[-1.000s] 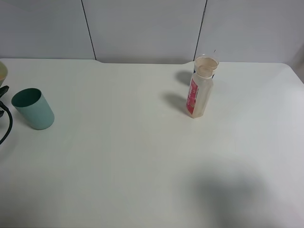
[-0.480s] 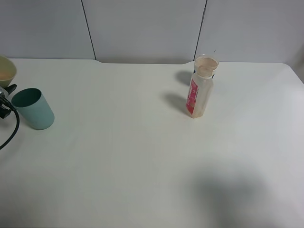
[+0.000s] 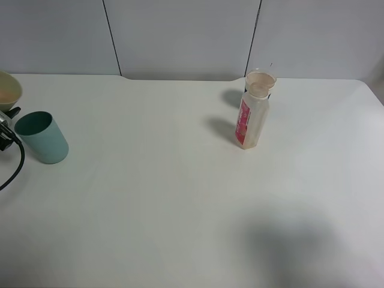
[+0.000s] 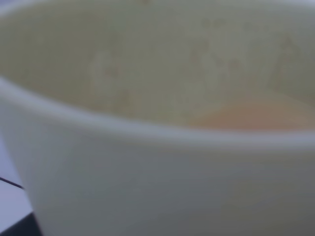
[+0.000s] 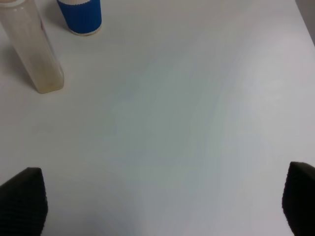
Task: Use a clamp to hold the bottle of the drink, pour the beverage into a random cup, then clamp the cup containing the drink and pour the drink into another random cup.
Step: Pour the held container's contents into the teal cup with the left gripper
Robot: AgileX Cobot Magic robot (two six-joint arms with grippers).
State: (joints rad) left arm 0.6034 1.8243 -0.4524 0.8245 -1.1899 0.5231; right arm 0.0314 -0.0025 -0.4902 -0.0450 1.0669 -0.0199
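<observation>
Second pour in hand: cream cup (image 3: 7,91) of drink (image 4: 256,115) apparently gripped in left tool (image 3: 7,117), teal cup (image 3: 42,138) just beside it, awaiting a tilt; right tool (image 5: 160,199) open, empty.

A white table (image 3: 180,204) is shown from above. A teal cup (image 3: 42,137) is set upright near its left edge. A clear bottle (image 3: 252,117) with a red label is stood toward the far right corner, with a blue cup (image 5: 79,14) placed just behind it, nearer the far edge.
</observation>
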